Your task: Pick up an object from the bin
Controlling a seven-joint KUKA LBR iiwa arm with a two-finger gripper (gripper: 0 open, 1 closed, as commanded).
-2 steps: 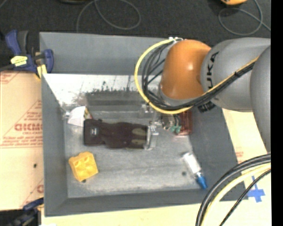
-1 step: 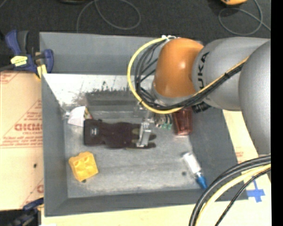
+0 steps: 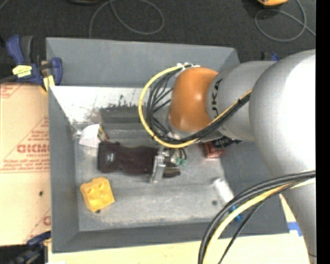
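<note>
My gripper [image 3: 158, 169] reaches down in the middle of the bin, its metal fingertips at the right end of a dark brown cloth-like thing [image 3: 124, 159] that lies flat on the floor. Its tips touch or nearly touch that dark thing. A yellow sponge-like block [image 3: 97, 194] lies at the front left, apart from the gripper. A white crumpled piece [image 3: 89, 136] sits at the left beside the dark thing.
A grey ribbed flat object [image 3: 120, 123] lies at the back behind the dark thing. A small red-brown item [image 3: 213, 149] sits at the right under the arm. A white cylinder [image 3: 223, 190] lies at the front right. The arm with its orange cover hangs over the bin's right half.
</note>
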